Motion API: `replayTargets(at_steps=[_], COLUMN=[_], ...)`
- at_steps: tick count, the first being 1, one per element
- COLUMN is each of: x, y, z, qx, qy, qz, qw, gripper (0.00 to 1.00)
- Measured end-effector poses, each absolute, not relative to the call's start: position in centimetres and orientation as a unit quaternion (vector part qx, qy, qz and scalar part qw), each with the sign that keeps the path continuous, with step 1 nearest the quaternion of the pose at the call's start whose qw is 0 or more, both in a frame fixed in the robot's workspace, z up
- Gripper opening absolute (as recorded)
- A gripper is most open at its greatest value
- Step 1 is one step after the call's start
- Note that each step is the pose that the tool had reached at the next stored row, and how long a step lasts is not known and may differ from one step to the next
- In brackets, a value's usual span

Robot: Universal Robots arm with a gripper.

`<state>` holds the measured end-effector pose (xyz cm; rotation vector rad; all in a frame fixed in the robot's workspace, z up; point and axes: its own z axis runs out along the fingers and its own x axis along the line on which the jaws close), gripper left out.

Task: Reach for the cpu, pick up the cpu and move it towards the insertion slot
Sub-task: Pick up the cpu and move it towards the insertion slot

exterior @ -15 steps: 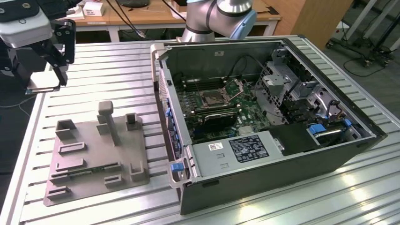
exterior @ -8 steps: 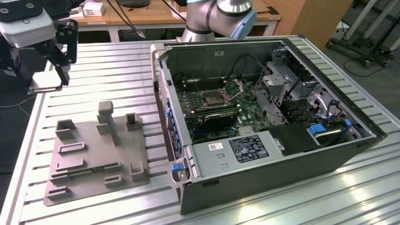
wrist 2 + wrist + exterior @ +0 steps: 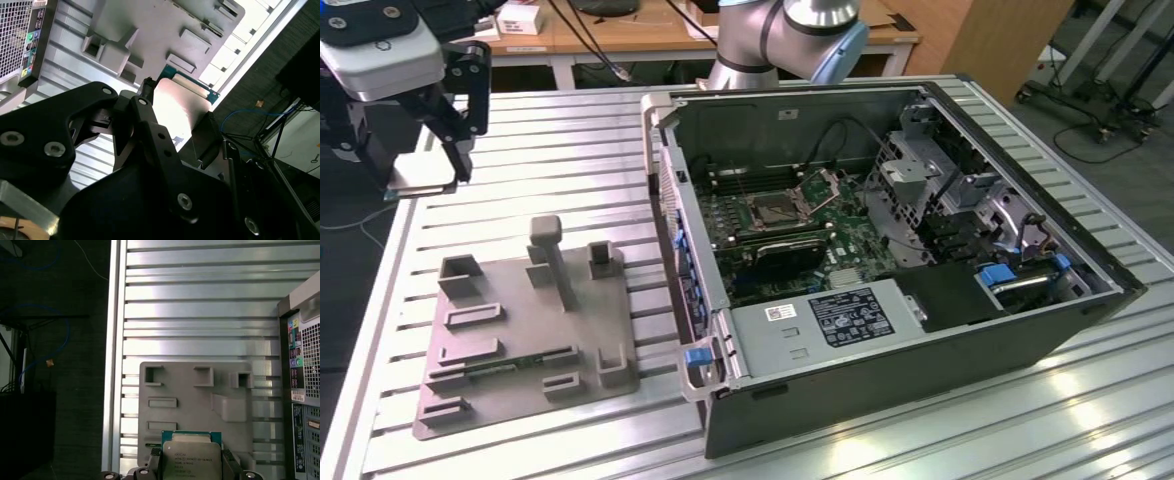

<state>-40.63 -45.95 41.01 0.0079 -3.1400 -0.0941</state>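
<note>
My gripper [image 3: 427, 165] hangs high over the grey tray at the exterior view's left, shut on the cpu [image 3: 416, 180], a flat square chip held by its edges. In both wrist views the black fingers [image 3: 227, 462] clamp two opposite sides of the cpu [image 3: 191, 460]; its shiny metal face [image 3: 180, 107] has a green-rimmed edge. The insertion slot [image 3: 774, 210], a silver-framed socket with its hinged plate [image 3: 825, 185] raised, lies on the motherboard inside the open computer case, well off toward the exterior view's right of the gripper.
A grey plastic tray [image 3: 520, 320] with raised blocks lies on the slatted aluminium table [image 3: 560, 150] below the gripper. The open computer case [image 3: 987, 330] has a tall side wall [image 3: 670, 230] facing the tray. The arm's base [image 3: 787, 40] stands behind the case. Past the table's edge is dark floor [image 3: 50, 365].
</note>
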Motion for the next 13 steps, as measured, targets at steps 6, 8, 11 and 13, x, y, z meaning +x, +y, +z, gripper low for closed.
replayTargets(at_steps=[6, 8, 11, 13], x=[-40.42, -40.34, -40.26, -40.21], y=[-45.95, -45.95, -45.95, -45.95], z=[41.01, 41.01, 41.01, 41.01], qx=[0.002, 0.003, 0.003, 0.002], qy=[-1.0, -1.0, -1.0, -1.0], qz=[-0.03, -0.03, -0.03, -0.03], qw=[0.0, 0.0, 0.0, 0.0], gripper=[0.55, 0.55, 0.55, 0.55])
